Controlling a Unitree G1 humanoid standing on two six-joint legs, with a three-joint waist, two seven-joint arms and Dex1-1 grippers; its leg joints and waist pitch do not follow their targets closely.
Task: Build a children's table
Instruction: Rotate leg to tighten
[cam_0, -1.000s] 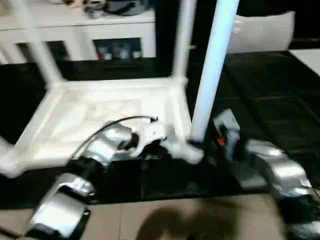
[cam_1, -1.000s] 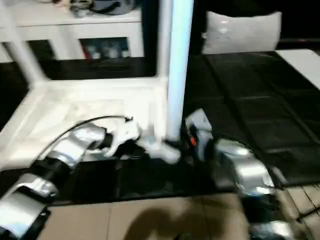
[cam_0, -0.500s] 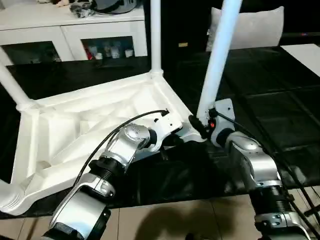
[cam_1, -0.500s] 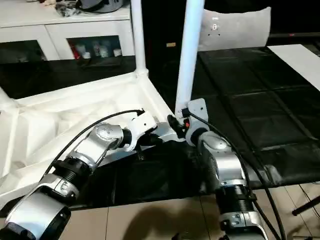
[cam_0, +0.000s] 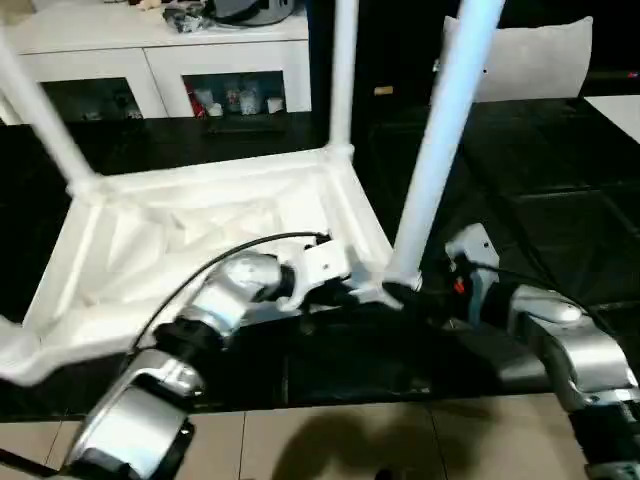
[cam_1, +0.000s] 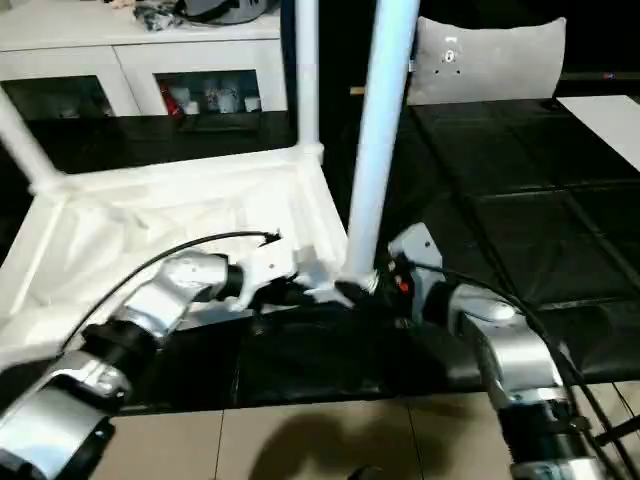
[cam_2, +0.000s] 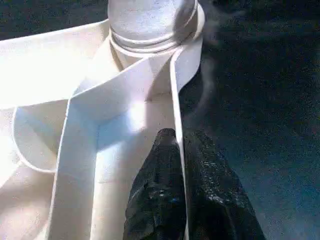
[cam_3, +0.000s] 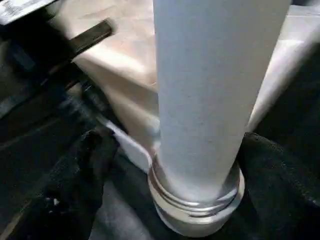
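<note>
The white children's table (cam_0: 200, 230) lies upside down, ribbed underside up, with tapered legs (cam_0: 440, 150) standing in its corner sockets.

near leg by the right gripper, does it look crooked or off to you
Yes. The near leg leans to the right as it rises from its corner socket, while the far corner leg stands straight. It looks not fully seated. The left gripper pinches the table's rim beside that socket.

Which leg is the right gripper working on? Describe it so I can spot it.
Find the upturned white table top on the dark mat. At its near corner beside the right gripper stands a leg. Unlike the other upright legs, it is nearest the camera and sits between the right gripper's fingers.
</note>
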